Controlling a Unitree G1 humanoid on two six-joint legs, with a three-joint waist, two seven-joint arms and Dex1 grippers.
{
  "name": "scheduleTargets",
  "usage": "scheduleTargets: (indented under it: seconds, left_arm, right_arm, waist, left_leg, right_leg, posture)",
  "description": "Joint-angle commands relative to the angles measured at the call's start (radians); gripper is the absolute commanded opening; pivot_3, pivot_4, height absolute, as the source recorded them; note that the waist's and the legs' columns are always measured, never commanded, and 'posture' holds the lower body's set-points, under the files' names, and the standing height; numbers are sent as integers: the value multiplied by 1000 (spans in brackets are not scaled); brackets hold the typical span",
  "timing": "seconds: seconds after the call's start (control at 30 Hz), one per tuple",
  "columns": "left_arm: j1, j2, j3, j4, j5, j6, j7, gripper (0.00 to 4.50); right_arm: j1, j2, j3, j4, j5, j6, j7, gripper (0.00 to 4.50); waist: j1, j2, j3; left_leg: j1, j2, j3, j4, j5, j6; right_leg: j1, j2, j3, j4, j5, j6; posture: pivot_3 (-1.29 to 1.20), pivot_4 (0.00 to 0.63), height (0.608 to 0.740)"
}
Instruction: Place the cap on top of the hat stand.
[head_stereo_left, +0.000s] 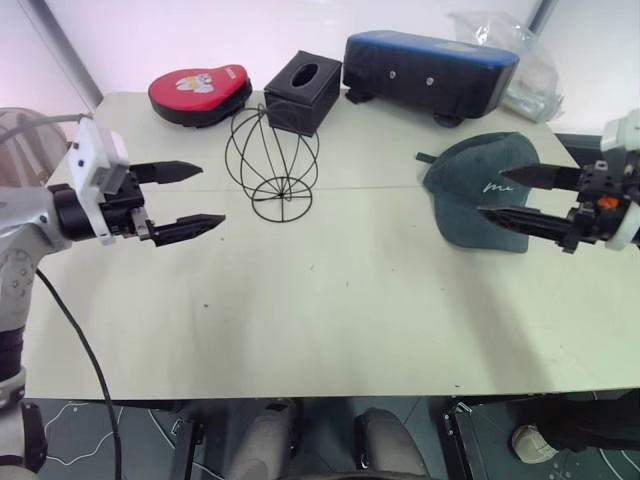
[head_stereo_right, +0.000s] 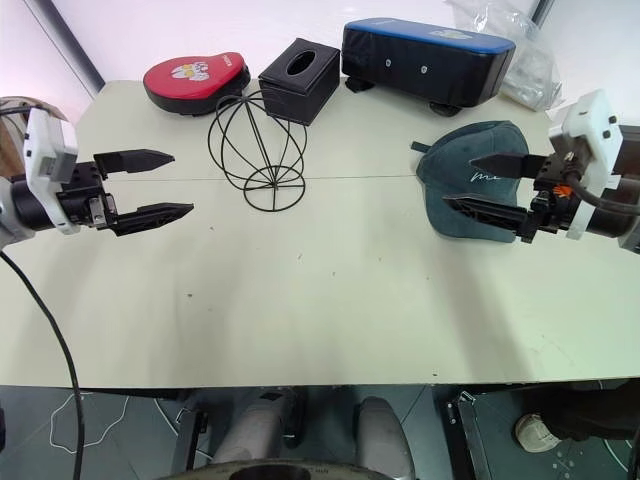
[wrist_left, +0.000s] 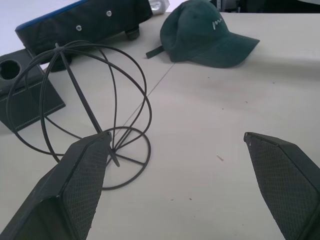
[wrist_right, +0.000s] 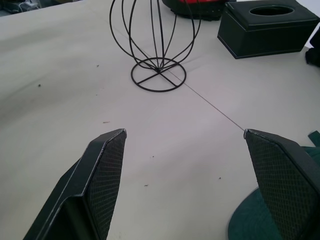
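Bare table (head_stereo_left: 330, 320) between spread fingers (head_stereo_left: 185, 228)

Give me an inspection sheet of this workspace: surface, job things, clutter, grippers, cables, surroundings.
Surface: pale table with a thin seam across it and a few small specks.
Job's things: dark teal fabric cap lying on the table at the right; black wire globe-shaped hat stand upright near the middle, bare.
Clutter: red round padded case, black rectangular tissue box, dark case with blue top, clear plastic bag, all along the far edge.
Grippers: left gripper open, holding nothing; right gripper open over the cap, not gripping it.
Cables: black cable hanging from the left arm.
Surroundings: a shoe on the floor.
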Motion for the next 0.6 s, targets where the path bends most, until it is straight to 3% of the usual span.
scheduleTargets:
  seconds: [0.03,0.6]
  left_arm:
    - [-17,13,29,-22,-9,-12,6,4500]
    - [-48,-12,24,-15,-22,-7,17,4500]
  right_arm:
    - [-28,-15,-19,-30,16,-2,-6,3842]
    - [-46,-25,-9,-18,6,-8,0,3842]
  waist:
    - [0,0,0]
    - [0,0,0]
  left_leg:
    - [0,0,0,0,0,0]
    - [0,0,0,0,0,0]
  right_leg:
    - [0,0,0,0,0,0]
    - [0,0,0,0,0,0]
  posture:
    - [0,150,740]
    - [0,150,740]
